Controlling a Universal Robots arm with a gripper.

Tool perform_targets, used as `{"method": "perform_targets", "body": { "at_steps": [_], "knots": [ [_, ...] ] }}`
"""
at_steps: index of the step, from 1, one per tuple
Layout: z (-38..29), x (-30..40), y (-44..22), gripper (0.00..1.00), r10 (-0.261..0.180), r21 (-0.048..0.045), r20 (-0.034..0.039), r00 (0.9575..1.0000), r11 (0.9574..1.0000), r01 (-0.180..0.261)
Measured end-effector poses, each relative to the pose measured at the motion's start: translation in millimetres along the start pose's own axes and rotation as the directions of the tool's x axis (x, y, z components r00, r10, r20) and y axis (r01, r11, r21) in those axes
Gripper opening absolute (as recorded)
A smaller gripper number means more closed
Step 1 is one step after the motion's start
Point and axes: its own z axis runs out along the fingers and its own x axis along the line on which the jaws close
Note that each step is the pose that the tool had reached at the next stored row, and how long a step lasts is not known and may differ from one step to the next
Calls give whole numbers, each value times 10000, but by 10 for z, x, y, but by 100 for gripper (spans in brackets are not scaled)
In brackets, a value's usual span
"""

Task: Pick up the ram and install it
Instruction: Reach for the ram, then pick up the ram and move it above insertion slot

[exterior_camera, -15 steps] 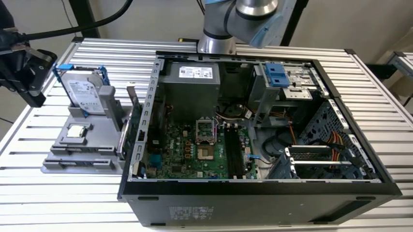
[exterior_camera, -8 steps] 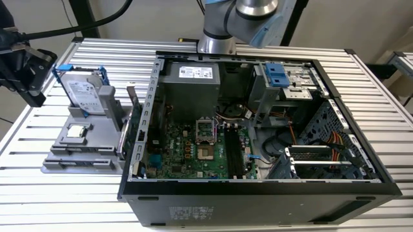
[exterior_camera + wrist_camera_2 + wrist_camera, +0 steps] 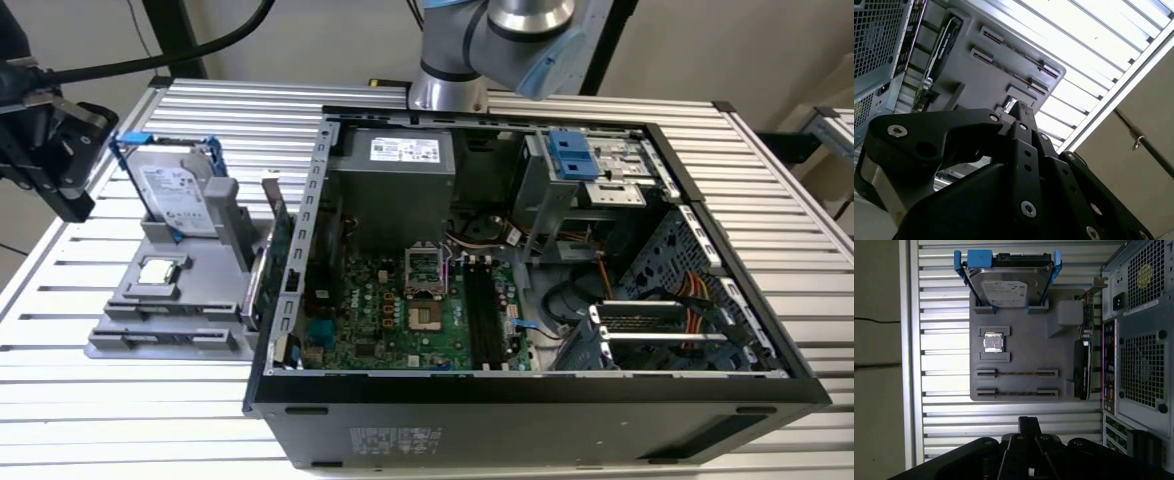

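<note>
My black gripper (image 3: 70,195) hangs off the exterior view's left, above the table edge beside the grey holder (image 3: 140,305). Its fingertips (image 3: 1029,424) are pressed together with nothing between them, and they also appear in the second wrist view (image 3: 1022,114). The holder has two long narrow slots (image 3: 1017,373), and each shows a thin dark line seen edge-on. I cannot tell whether either line is the ram. The memory slots (image 3: 481,310) on the motherboard in the open computer case (image 3: 534,385) look like long black strips.
The holder carries a silver hard drive (image 3: 1004,285) in a blue frame, a small square CPU chip (image 3: 993,342), and a black expansion card (image 3: 1082,367) standing next to the case's rear panel (image 3: 1139,340). The arm's base (image 3: 447,60) stands behind the case.
</note>
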Motion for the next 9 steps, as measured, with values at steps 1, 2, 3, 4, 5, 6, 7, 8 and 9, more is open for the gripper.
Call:
{"method": "perform_targets", "body": {
  "at_steps": [1,2,3,4,5,6,7,8,9],
  "knots": [
    [1,0,0,0,0,0,1,10000,10000,0],
    [1,0,0,0,0,0,1,10000,10000,0],
    [1,0,0,0,0,-1,1,10000,10000,0],
    [1,0,0,0,0,-1,1,10000,10000,0],
    [1,0,0,0,0,-1,0,10000,10000,0],
    [0,0,0,0,1,0,0,10000,10000,-1],
    [1,0,0,0,0,-1,0,10000,10000,0],
    [1,0,0,0,0,0,-1,10000,10000,0],
    [1,0,0,0,0,0,-1,10000,10000,0]
  ]
}}
